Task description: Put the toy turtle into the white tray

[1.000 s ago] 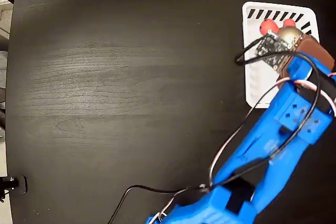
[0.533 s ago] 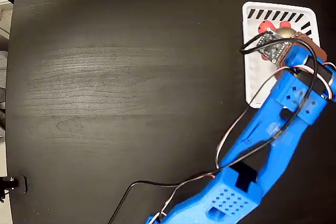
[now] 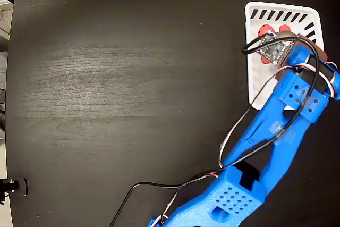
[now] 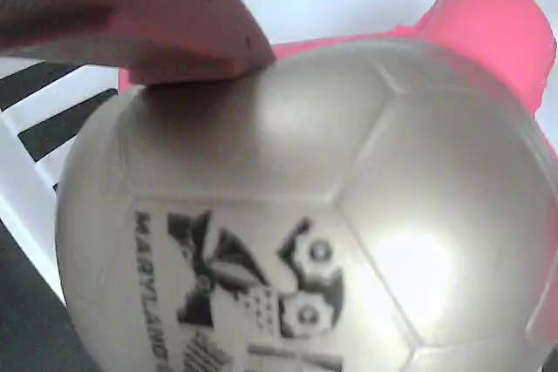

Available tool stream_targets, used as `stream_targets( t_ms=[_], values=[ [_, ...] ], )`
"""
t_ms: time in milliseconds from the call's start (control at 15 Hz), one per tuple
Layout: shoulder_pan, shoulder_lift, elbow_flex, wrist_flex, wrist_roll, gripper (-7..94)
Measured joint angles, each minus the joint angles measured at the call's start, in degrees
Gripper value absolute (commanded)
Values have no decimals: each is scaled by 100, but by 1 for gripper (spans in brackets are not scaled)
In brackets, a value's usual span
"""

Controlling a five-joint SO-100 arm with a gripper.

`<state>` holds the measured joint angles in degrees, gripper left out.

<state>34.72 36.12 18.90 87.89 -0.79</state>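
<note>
The hand [image 3: 280, 40] is closed on the toy turtle [image 4: 288, 215], one finger [image 4: 157, 15] pressed on its shell, above the white tray [image 3: 256, 86]. Risk, as judged: the squishy shell clings on release, or rolls over the rim onto the worktop [image 3: 133, 78].

The surface [image 3: 117, 78] is black with a faint wood grain that catches a pale grey sheen. At the far right sits the white tray [image 3: 253, 51], with black slanted stripes along its far edge. The toy turtle [image 4: 331, 215] has a shiny silver-gold shell divided into panels, with a dark printed mark and lettering on it, and bright red-pink head and legs [image 3: 264, 30]. The arm [image 3: 276, 142] is vivid blue, with black, white and red wires trailing along it. The fingers [image 4: 139, 15] look reddish brown.
</note>
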Motion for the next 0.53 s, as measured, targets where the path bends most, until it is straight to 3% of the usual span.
stream_targets(
  t_ms=[400,467,533],
  values=[
    [114,0,0,97,0,56],
    [114,0,0,132,0,45],
    [132,0,9,158,26,23]
  ],
)
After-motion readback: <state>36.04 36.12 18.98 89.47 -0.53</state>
